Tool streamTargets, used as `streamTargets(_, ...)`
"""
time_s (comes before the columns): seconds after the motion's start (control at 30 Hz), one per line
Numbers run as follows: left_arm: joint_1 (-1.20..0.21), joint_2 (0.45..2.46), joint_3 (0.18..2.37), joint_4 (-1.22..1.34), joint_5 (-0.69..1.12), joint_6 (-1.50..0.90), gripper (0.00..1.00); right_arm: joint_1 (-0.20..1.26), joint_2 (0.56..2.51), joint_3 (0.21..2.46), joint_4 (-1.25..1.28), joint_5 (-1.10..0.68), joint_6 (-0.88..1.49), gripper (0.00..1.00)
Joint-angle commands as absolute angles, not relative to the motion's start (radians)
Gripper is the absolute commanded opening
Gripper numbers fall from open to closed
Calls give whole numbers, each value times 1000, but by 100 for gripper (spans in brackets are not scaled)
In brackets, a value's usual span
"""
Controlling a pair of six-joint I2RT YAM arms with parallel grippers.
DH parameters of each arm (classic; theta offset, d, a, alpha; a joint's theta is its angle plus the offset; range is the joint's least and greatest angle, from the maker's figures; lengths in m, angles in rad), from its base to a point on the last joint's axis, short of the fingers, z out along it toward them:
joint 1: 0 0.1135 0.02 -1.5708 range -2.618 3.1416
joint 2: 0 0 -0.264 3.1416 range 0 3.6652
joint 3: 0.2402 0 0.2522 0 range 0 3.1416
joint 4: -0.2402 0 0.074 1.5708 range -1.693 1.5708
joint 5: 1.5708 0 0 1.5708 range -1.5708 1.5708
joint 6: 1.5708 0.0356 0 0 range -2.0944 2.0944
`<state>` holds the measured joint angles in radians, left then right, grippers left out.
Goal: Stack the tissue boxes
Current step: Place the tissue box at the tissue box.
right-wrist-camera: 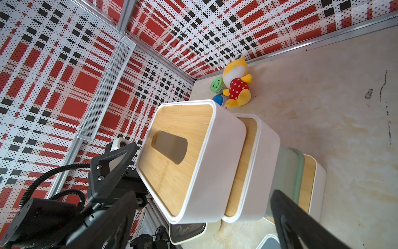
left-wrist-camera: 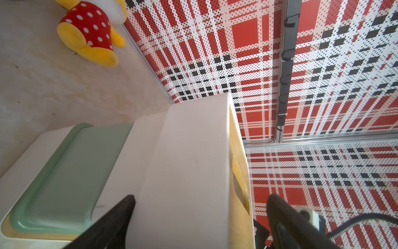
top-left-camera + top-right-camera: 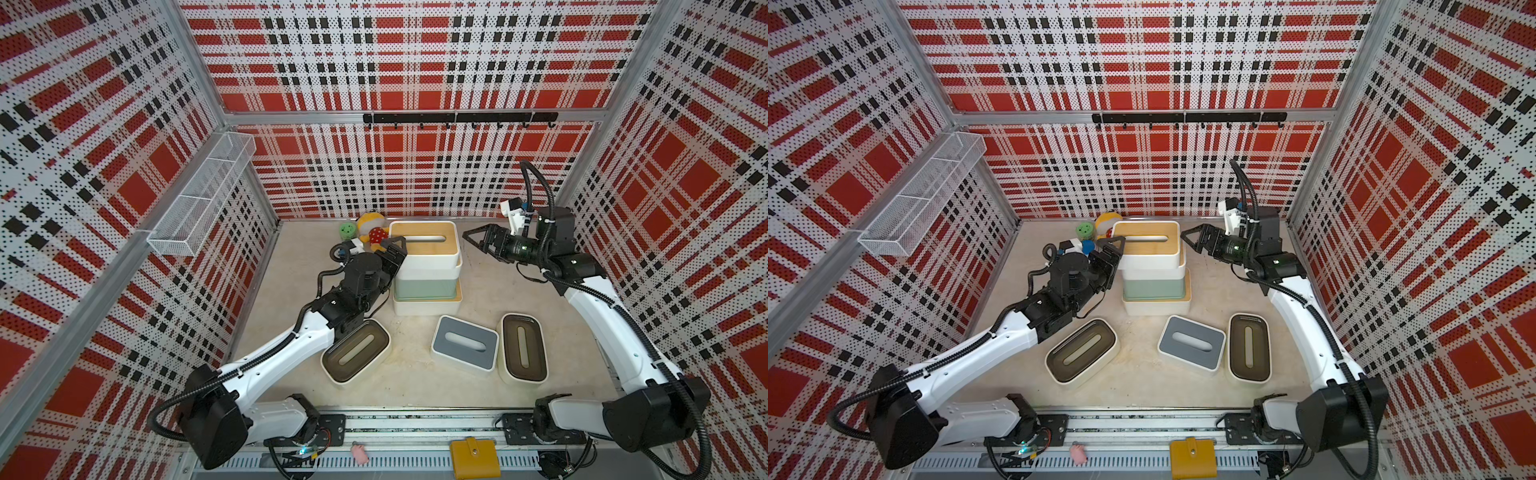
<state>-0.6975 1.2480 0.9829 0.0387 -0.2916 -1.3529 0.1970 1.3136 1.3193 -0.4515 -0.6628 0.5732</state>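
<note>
Four tissue boxes stand as a tower at the back of the pale bench. A base white box with a bamboo lid carries a pale-green box, then a second white box, then a top white box with an oval-slotted bamboo lid. The layers are not flush, and the right wrist view shows each one stepped off from the one below.

Three more lie loose on the bench nearer the front: a cream box with a dark-brown lid, a white box with a grey lid and a second cream, dark-brown-lidded box.

The left hand is spread wide around the left end of the top white box and holds nothing. One of its fingers sits by the seam under that box, touching or not I cannot tell, while the other is clear of the lid. The right hand is also wide and empty, near the tower's right end but apart from it.

The main risk is the lower left finger catching the top white box as the hand backs out, which would drag it further off centre. Three more boxes on a stepped tower could tip it. The yellow plush toy in a red spotted dress lies just behind the left hand and could be knocked.
</note>
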Motion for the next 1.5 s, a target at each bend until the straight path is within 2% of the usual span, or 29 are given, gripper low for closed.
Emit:
streamTargets(0.0,-690,1236,1008,34,-290,-1337,98,202,1316,1312,-405,-669,573,100)
streamTargets(0.73,-654,1248,1097,-148,-249,-1271,100,205,1320,1334,-417,-662,567,100)
streamTargets(1.13,-599,1192,1120,-226,-218,-1192,99,232,1334,1358,-420,-660,559,100)
streamTargets(1.3,-533,1174,1184,-324,-137,-1079,99,260,1347,1380,-425,-669,532,100)
streamTargets(1.47,-444,1225,1274,-404,99,-947,99,282,1352,1380,-391,-678,531,100)
